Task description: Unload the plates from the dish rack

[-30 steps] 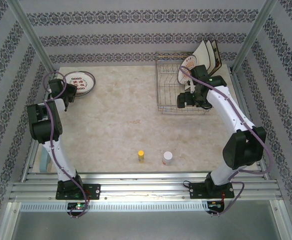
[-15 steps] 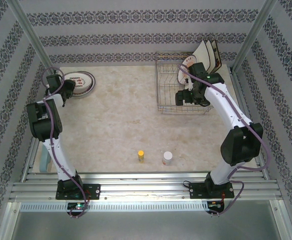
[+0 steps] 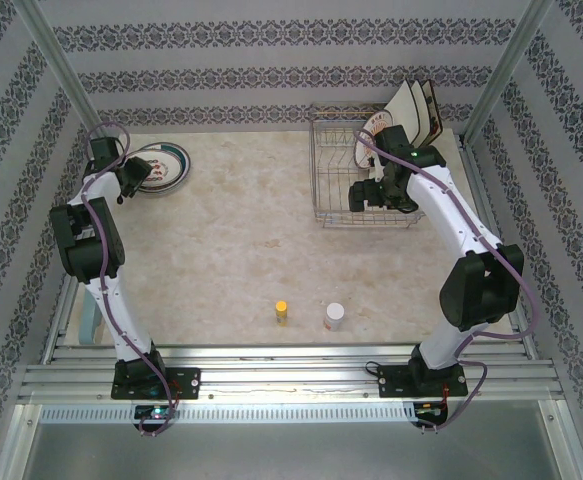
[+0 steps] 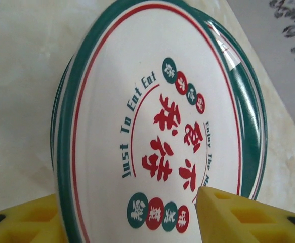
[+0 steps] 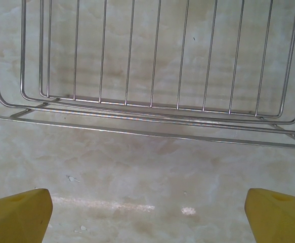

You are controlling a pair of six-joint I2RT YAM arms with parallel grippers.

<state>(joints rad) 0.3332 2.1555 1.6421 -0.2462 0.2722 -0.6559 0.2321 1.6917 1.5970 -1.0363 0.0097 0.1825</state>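
Round white plates (image 3: 163,167) with green rims and red characters lie stacked at the table's far left. My left gripper (image 3: 128,178) is at their left edge. In the left wrist view the top plate (image 4: 152,126) rests on another. My left gripper (image 4: 132,225) is open, its yellow fingers (image 4: 248,217) apart on either side of the near rim. The dish rack (image 3: 339,205) stands at the far right with a round plate (image 3: 378,132) and square cream plates (image 3: 411,108) upright in it. My right gripper (image 3: 363,196) hangs open at the rack's front; its view shows the rack's wires (image 5: 152,109) past the empty right gripper (image 5: 147,217).
A small yellow bottle (image 3: 282,312) and a white jar (image 3: 334,316) stand near the table's front edge. Patterned walls and metal frame posts (image 3: 61,70) close in the table on three sides.
My left gripper has opened and let go of the round plate, which now lies on the stack. The left wrist stayed at the far left. The right gripper barely moved at the rack.
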